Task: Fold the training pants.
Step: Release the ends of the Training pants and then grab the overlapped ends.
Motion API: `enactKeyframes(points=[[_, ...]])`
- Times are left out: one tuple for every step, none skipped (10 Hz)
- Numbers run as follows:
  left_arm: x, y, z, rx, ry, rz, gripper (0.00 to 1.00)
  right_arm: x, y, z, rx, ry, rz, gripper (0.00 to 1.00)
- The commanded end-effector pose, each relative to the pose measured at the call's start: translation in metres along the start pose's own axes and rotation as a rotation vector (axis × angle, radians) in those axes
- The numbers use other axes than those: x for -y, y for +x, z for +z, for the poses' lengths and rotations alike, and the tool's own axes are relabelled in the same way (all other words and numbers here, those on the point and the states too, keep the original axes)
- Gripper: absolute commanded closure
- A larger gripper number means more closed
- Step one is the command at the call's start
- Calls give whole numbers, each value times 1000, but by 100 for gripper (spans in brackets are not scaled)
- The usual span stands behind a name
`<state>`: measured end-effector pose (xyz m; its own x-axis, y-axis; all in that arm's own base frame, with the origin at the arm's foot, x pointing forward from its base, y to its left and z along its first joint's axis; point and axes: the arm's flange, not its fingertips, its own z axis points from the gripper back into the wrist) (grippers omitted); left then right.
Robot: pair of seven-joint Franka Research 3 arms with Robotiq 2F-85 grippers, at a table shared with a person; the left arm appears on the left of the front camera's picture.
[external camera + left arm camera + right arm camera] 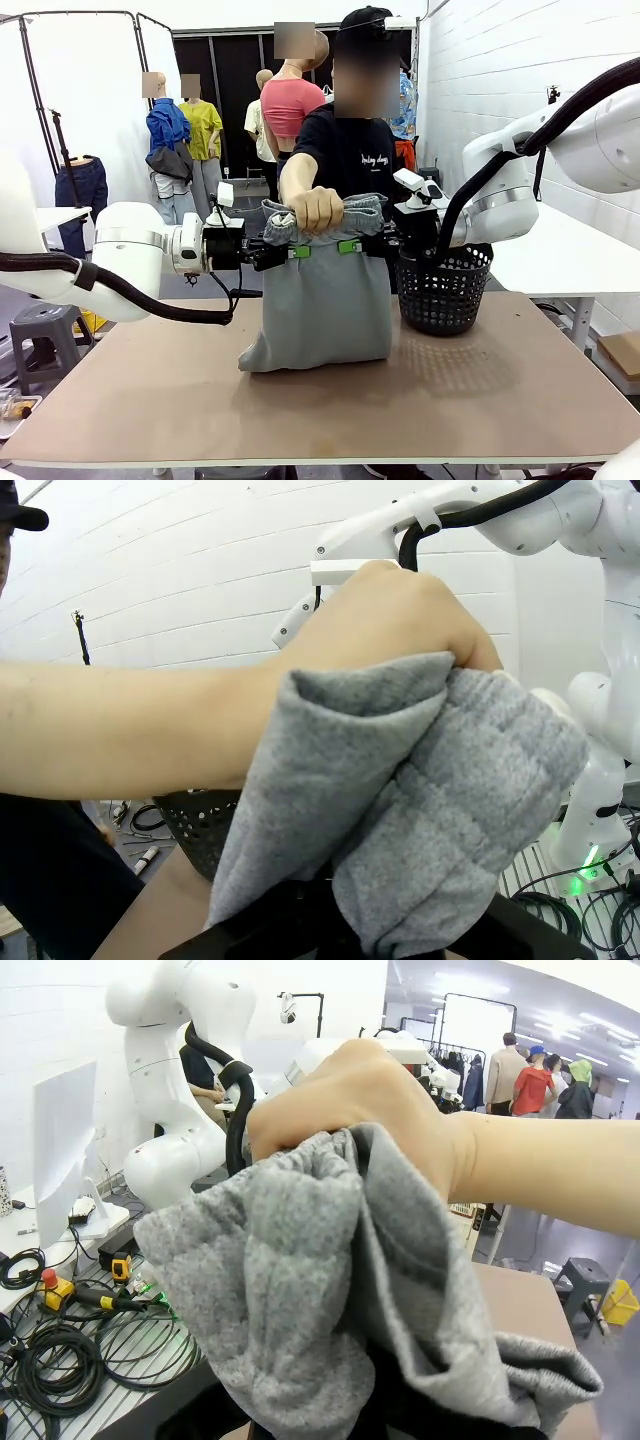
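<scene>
Left gripper [297,251] and right gripper [348,246] fingers clench the training pants [325,300] at the waistband, person's hand [316,208] between them. Pants hang above the counter [300,420]; folding looks well under way.

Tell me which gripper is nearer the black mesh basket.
Right. The right gripper clamps the training pants just beside the basket; the left gripper clamps them on the far side from it.

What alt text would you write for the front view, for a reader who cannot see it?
Grey training pants hang with their lower end on a brown table, pinched below the waistband by the left gripper and right gripper, while a person's hand grips the waistband's middle. A black mesh basket stands at the pants' right.
</scene>
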<state>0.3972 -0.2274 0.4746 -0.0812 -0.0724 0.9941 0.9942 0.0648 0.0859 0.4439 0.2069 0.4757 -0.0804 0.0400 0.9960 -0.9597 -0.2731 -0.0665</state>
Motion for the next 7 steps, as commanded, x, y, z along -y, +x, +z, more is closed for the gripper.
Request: enactKeyframes(points=[[0,2,0,4,3,-3,100,-3,0,0,12,7,11,100],[0,2,0,4,3,-3,100,-3,0,0,12,7,11,100],[0,2,0,4,3,-3,100,-3,0,0,12,7,11,100],[0,2,0,4,3,-3,100,-3,0,0,12,7,11,100],[0,2,0,4,3,-3,100,-3,0,0,12,7,11,100],[0,2,0,4,3,-3,100,-3,0,0,12,7,11,100],[0,2,0,4,3,-3,100,-3,0,0,12,7,11,100]])
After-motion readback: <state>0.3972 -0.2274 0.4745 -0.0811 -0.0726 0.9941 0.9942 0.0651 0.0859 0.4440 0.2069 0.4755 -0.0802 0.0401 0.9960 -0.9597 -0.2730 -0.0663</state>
